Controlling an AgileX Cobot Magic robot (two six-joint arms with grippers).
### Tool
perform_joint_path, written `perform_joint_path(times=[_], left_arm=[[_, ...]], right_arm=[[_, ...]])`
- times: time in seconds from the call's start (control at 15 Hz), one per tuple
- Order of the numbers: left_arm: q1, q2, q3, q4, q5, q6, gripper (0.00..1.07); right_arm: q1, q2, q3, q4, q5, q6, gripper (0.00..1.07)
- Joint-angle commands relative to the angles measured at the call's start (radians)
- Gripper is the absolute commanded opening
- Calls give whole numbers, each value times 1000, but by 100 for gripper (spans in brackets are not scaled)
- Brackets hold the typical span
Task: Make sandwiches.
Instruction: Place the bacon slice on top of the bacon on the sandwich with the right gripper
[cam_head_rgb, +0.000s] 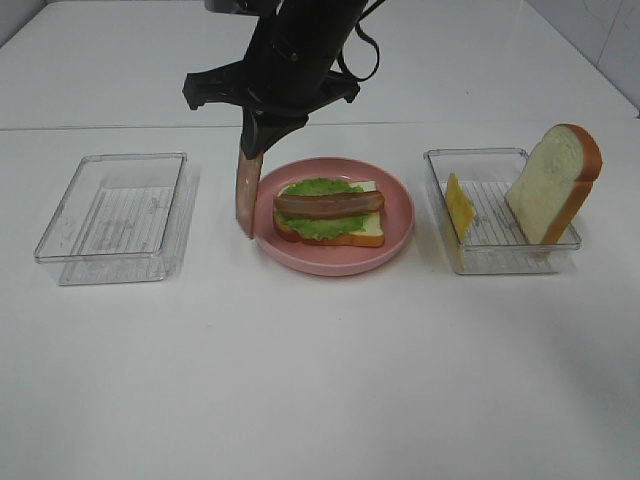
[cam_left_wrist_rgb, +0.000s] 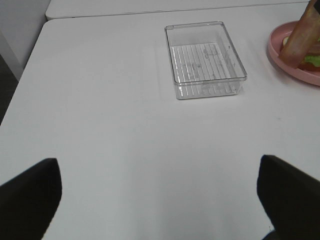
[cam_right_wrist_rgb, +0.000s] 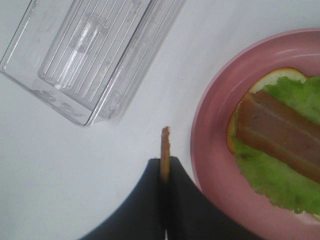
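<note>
An open sandwich (cam_head_rgb: 330, 212) lies on the pink plate (cam_head_rgb: 390, 245): a white bread slice, green lettuce and one brown bacon strip on top. My right gripper (cam_head_rgb: 256, 148) hangs over the plate's left rim, shut on a second bacon strip (cam_head_rgb: 245, 195) that dangles upright with its lower end by the table. In the right wrist view this strip (cam_right_wrist_rgb: 165, 150) shows edge-on between the shut jaws (cam_right_wrist_rgb: 165, 167), beside the plate (cam_right_wrist_rgb: 210, 125) and the sandwich (cam_right_wrist_rgb: 280, 145). My left gripper (cam_left_wrist_rgb: 160, 180) stands open over bare table, holding nothing.
An empty clear tray (cam_head_rgb: 110, 215) (cam_left_wrist_rgb: 205, 57) sits left of the plate. A second clear tray (cam_head_rgb: 500, 258) on the right holds an upright bread slice (cam_head_rgb: 555, 185) and a yellow cheese slice (cam_head_rgb: 459, 207). The white table runs wide in front.
</note>
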Motion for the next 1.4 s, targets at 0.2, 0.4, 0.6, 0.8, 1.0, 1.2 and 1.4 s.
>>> perform_joint_path(times=[0.2,0.4,0.6,0.8,1.0,1.2,1.4], left_arm=[[4,-6,2,-8,-5,-1,99],[4,-6,2,-8,-5,-1,99],[4,-6,2,-8,-5,-1,99],[4,-6,2,-8,-5,-1,99],[4,-6,2,-8,-5,-1,98],[4,-6,2,-8,-5,-1,98],[4,-6,2,-8,-5,-1,98]], right_arm=[[-6,50,-5,-115,-61,2,0],[-7,75,-5,-287,-69,35,0],[-7,84,-5,-417,-82,60,0],[-7,88,-5,-505,-86,65,0],[-7,112,-5,-531,-71,57,0],[-6,140,-5,-531,-60,58,0],[-6,151,-5,-552,-89,65,1]])
